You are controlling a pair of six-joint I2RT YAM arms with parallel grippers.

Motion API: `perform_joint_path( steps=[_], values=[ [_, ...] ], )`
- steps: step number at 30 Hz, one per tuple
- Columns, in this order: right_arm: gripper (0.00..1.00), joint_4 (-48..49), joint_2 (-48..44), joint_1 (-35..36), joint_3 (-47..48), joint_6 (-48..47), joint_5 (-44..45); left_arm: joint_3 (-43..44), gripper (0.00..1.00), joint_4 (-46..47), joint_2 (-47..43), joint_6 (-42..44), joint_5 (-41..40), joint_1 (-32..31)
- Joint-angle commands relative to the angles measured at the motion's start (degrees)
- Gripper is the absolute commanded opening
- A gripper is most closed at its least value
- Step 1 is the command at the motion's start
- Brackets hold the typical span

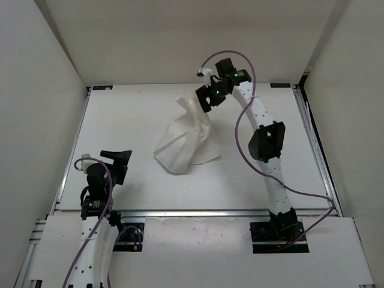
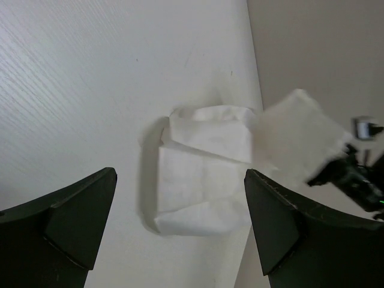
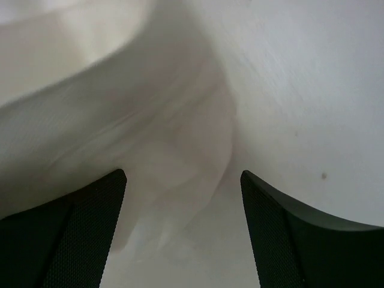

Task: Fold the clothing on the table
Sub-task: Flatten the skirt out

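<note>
- Reading this as mid-fold, not finished: the clothing (image 1: 186, 143) sits roughly mid-table as an uneven white bundle, not a squared stack.
- Near part of it lies down on the table (image 1: 120, 120) as a doubled slab; the left wrist view shows 1 crease line across it and a rounded near-left corner.
- Far part is not down. It rises in a loose peak toward the far side, right at the right arm's wrist.
- Right gripper (image 3: 182, 174) is at that far peak with its fingers spread wide. Blurred fabric fills the view between and beyond them, and no pinch is visible. I can't tell whether cloth brushes a pad.
- Left gripper (image 2: 180, 174) is spread fully, with nothing between the fingers. It is parked near-left, well apart from the clothing and aimed at it.
- Done, as I judge it: at least 1 layer is folded over on the near side.
- Not readable: sleeves and collar. I can't tell which part of the garment is which, so I can't say which fold step this is.
- Left to do, as I judge it: get the far flap lying flat on the slab, line up the edges, and likely make 1 or more further folds to reach a compact rectangle.
- Risk: thin fabric in a free-standing peak can drop skewed and bunch to the left instead of landing on the slab, which would need smoothing with both arms.
</note>
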Motion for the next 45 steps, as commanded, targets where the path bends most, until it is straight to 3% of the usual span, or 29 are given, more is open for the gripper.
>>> perform_joint_path(
  steps=[1, 12, 15, 18, 21, 25, 29, 32, 37, 45],
  values=[
    [0.83, -10.7, 2.3, 2.6, -0.1, -2.4, 4.3, -0.3, 0.99, 1.3, 0.3, -2.3, 0.0, 0.4],
    [0.82, -5.5, 1.1, 2.8, 0.9, -0.3, 8.5, -0.5, 0.99, 5.5, 4.3, -0.9, 2.1, 1.6],
    [0.8, -1.5, 0.7, 4.3, -3.7, -2.4, 12.9, 1.9, 0.98, 7.6, 9.2, 2.0, 3.6, 1.1],
    [0.77, 0.7, 1.8, 5.8, -4.7, -4.1, 18.5, 4.9, 0.99, 13.4, 17.8, 6.5, 5.9, -1.3],
    [0.75, 0.1, 4.4, 5.0, 0.1, -4.8, 18.1, 9.7, 0.98, 19.5, 28.7, 9.2, 4.9, -7.8],
    [0.74, -1.8, 4.8, 5.0, 4.0, -6.8, 13.5, 16.5, 0.99, 33.5, 45.5, 5.7, 7.2, -13.0],
    [0.74, -0.1, 1.1, 4.3, -1.8, -6.2, 9.5, 24.6, 0.99, 43.5, 62.0, -0.1, 10.8, -16.1],
    [0.71, 0.2, -0.3, 3.7, -4.2, -5.7, 8.3, 30.2, 0.99, 46.5, 70.1, -2.6, 8.7, -18.9],
    [0.57, -1.3, 1.6, 4.9, -1.1, -6.2, 8.4, 40.4, 0.98, 50.1, 83.8, -8.3, 10.3, -21.5],
    [0.57, -0.9, 1.8, 5.2, -0.9, -7.5, 7.7, 51.6, 0.98, 44.5, 92.7, -7.8, 8.6, -22.7]
  ],
)
